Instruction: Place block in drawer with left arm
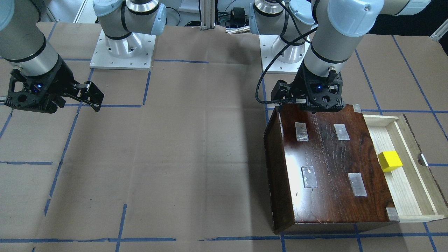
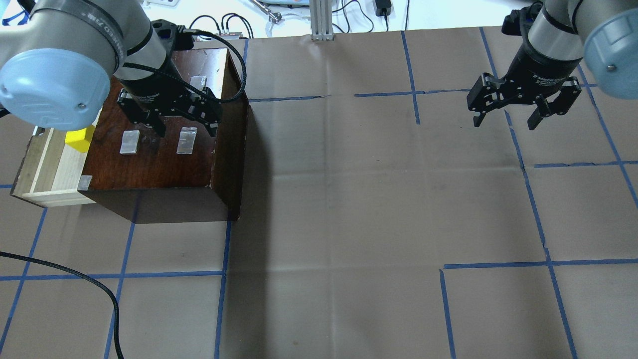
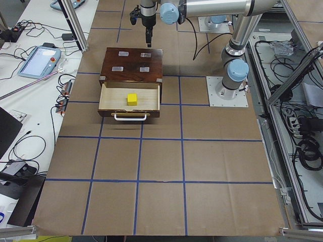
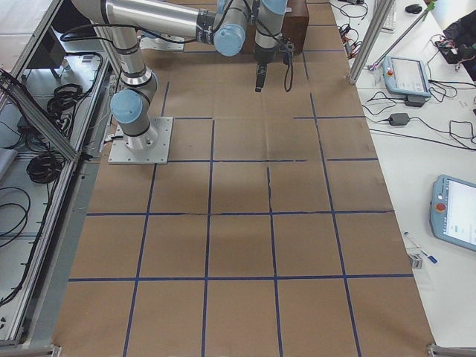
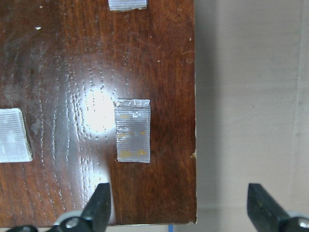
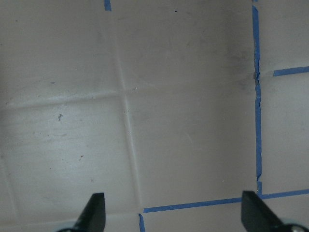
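Note:
The yellow block (image 1: 389, 161) lies inside the pulled-out drawer (image 1: 402, 196), free of any gripper. It also shows in the overhead view (image 2: 79, 139) and the left side view (image 3: 132, 99). The drawer (image 2: 55, 169) sticks out of the dark glossy box (image 1: 325, 168). My left gripper (image 2: 185, 127) is open and empty, just above the box's taped top (image 5: 72, 72), away from the drawer side. Its fingers (image 5: 99, 208) straddle the box's corner edge. My right gripper (image 2: 505, 122) is open and empty, hovering over bare table far from the box; its fingers (image 6: 94, 210) show over brown paper.
Several clear tape patches (image 1: 301, 131) sit on the box top. A loose black cable (image 2: 99, 289) hangs in the air near the robot's left arm. The arm bases (image 1: 122, 49) stand at the table's robot side. Blue tape lines (image 2: 533, 214) grid the brown paper.

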You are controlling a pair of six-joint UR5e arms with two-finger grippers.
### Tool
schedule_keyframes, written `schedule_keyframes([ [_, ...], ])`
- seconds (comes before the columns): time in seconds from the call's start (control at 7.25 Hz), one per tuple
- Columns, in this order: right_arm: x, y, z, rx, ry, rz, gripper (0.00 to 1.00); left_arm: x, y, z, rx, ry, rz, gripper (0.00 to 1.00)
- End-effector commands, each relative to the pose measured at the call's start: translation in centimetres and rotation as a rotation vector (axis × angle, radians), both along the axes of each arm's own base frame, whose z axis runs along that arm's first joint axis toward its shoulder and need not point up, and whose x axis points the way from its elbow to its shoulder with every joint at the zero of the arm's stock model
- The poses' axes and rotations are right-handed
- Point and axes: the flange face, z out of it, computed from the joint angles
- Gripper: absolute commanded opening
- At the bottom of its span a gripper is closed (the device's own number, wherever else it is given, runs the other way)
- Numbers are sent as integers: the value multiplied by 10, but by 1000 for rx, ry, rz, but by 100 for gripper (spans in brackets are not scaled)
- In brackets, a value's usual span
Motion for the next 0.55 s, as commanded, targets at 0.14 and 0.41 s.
schedule_keyframes([
  [0.14, 0, 0, 1, -2, 0, 0, 100, 2, -1, 1, -2, -5, 4, 99],
  [0.41, 0, 0, 0, 0, 0, 0, 100, 4, -1, -1, 3, -6, 7, 99],
])
